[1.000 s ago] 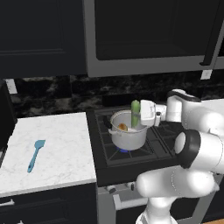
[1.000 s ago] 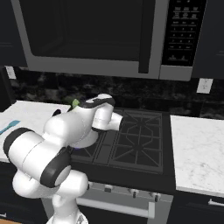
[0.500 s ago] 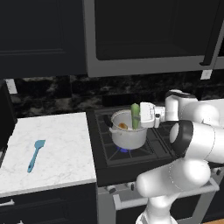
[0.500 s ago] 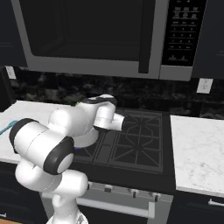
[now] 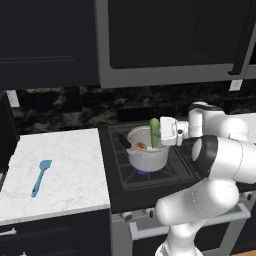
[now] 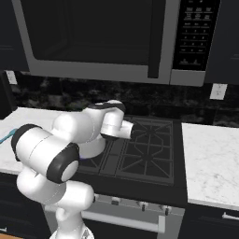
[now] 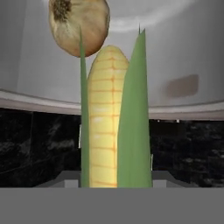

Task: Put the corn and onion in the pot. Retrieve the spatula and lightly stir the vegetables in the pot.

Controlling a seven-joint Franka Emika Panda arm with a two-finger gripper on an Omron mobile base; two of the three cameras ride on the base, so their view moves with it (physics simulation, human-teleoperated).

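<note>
Left base view: mid-frame
claw [image 5: 159,134]: clamped on corn [image 5: 154,132], upright over pot [image 5: 146,155] rim
onion [image 5: 141,145]: inside pot
spatula [image 5: 41,177]: lower left, on bench [image 5: 70,175]

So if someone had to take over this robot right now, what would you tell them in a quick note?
Gripper: shut on the corn, held upright over the pot on the stove, its lower end inside the rim.
Onion: already in the pot.
Spatula: lying untouched on the white counter to the left of the stove.
Done: onion in.
Left: release the corn into the pot, fetch the spatula, stir lightly.
</note>
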